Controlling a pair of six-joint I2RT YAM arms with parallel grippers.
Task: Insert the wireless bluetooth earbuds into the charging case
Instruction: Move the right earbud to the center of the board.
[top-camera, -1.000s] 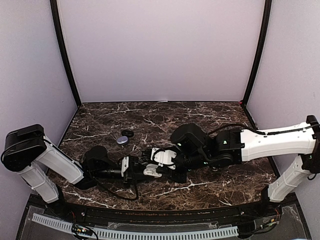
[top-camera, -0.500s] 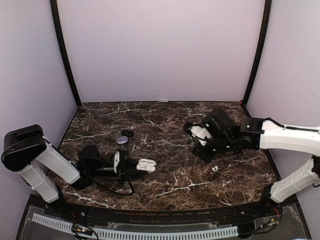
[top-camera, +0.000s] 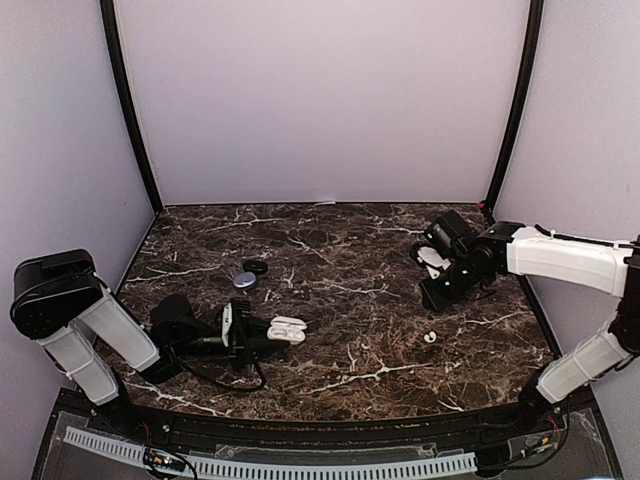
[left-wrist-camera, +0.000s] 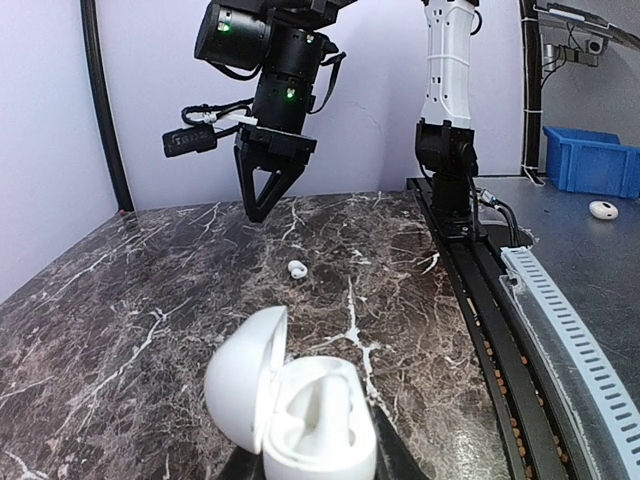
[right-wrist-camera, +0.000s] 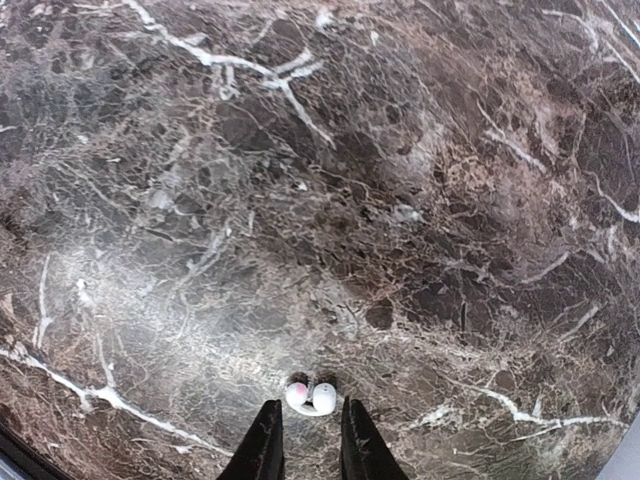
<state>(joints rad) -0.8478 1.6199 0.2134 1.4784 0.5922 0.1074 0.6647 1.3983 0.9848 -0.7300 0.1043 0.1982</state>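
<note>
We see one white earbud (top-camera: 429, 337) lying loose on the marble table (top-camera: 340, 250), right of centre, well apart from the charging case (top-camera: 288, 329). The right gripper (right-wrist-camera: 306, 440) hangs just over the earbud with its jaws a narrow gap apart, gripping nothing. The case sits at the near left, lid tipped open, clamped in the left gripper (top-camera: 262, 335). Behind it lie a black ring (top-camera: 256, 266) and a grey disc (top-camera: 244, 281).

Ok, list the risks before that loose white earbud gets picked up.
The right gripper hangs over the glossy white earbud on the dark marble table with jaws narrowly parted; they could land on it and flick it away. The white oval charging case, lid open, in the left gripper may tilt under a push.
</note>
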